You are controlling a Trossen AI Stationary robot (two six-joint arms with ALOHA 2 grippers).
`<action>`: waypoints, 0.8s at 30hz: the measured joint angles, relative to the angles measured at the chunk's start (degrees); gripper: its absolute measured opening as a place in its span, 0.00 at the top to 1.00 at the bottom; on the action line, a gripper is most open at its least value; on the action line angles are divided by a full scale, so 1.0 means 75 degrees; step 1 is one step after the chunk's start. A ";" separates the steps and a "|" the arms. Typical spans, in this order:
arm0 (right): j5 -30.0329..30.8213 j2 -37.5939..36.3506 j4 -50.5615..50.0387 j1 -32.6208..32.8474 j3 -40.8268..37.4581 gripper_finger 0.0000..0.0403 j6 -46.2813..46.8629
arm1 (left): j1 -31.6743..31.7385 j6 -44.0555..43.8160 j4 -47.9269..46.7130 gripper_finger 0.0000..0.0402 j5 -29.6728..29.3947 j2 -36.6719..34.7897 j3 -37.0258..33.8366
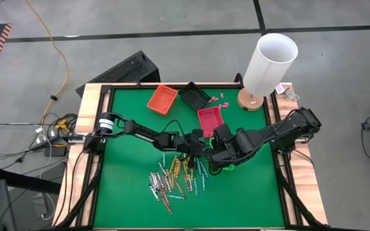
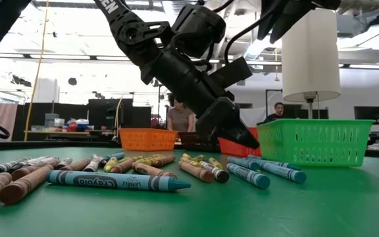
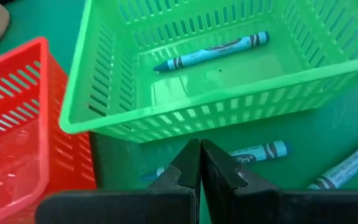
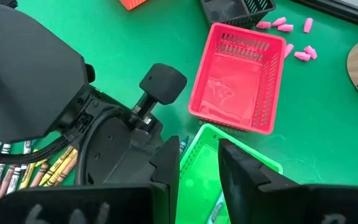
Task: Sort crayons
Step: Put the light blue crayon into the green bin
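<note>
You had one crayon (image 3: 213,51) in the basket (image 3: 166,118), more crayons (image 1: 172,179) on the table (image 1: 249,192) beside it, and a tray (image 3: 17,143) touching the basket's side.

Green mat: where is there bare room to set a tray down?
Free: the mat's left stretch between the orange plastic basket and the wooden frame, and the front right corner beyond the crayons. Crowded: the centre, where both arms meet over the green basket, beside the red basket.
</note>
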 joint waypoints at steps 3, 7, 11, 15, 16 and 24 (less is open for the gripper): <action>0.0000 0.0000 0.0003 0.0000 0.0000 0.73 0.0003 | 0.0003 0.0023 -0.0024 1.00 0.0000 0.0000 0.0000; 0.0000 0.0000 0.0001 0.0000 0.0000 0.73 0.0003 | 0.0003 0.0144 -0.0013 1.00 -0.0003 0.0000 0.0000; 0.0003 0.0000 0.0000 0.0000 0.0000 0.73 0.0020 | 0.0012 0.0162 -0.0007 1.00 -0.0012 0.0000 0.0000; 0.0003 0.0000 0.0028 0.0000 0.0000 0.73 0.0022 | 0.0013 0.0241 0.0168 1.00 -0.0013 0.0000 0.0000; 0.0006 0.0000 0.0036 0.0000 0.0000 0.73 0.0020 | 0.0015 0.0274 0.0172 1.00 -0.0015 0.0000 0.0000; 0.0006 0.0000 0.0116 0.0000 0.0000 0.73 0.0016 | 0.0041 0.0505 0.0076 1.00 -0.0013 0.0000 0.0000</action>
